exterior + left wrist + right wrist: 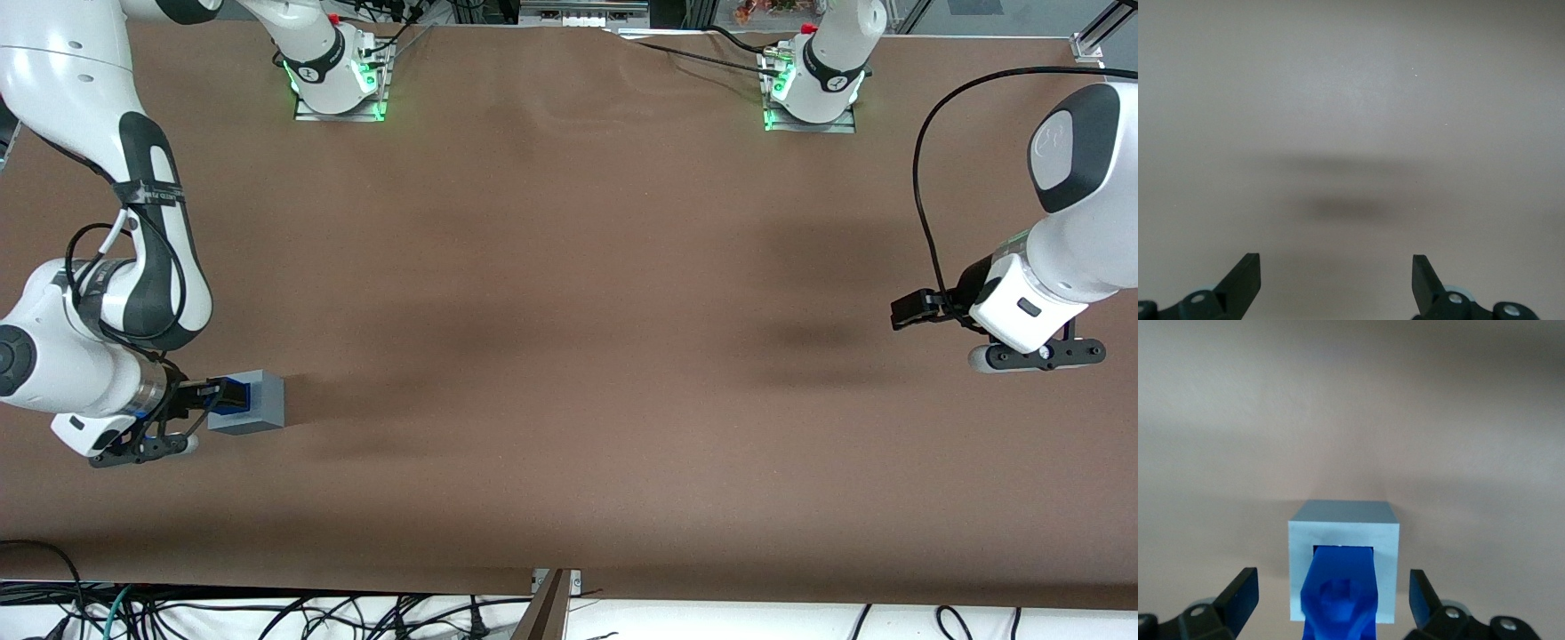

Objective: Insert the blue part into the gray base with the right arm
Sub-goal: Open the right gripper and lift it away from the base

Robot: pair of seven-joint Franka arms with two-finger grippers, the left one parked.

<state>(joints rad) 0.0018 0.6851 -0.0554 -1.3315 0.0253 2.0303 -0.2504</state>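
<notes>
The gray base [260, 402] rests on the brown table at the working arm's end, with its recessed face turned toward my right gripper [204, 397]. The blue part [233, 396] sits in that recess and sticks out toward the gripper. In the right wrist view the blue part [1340, 597] fills the square opening of the gray base [1343, 527]. My gripper [1333, 581] is open. Its black fingers [1245, 597] stand on either side of the base, apart from the blue part and touching nothing.
The brown table cloth [569, 356] spreads wide toward the parked arm's end. Two arm bases lit green [338, 80] stand at the edge farthest from the front camera. Loose cables [267, 613] lie below the near edge.
</notes>
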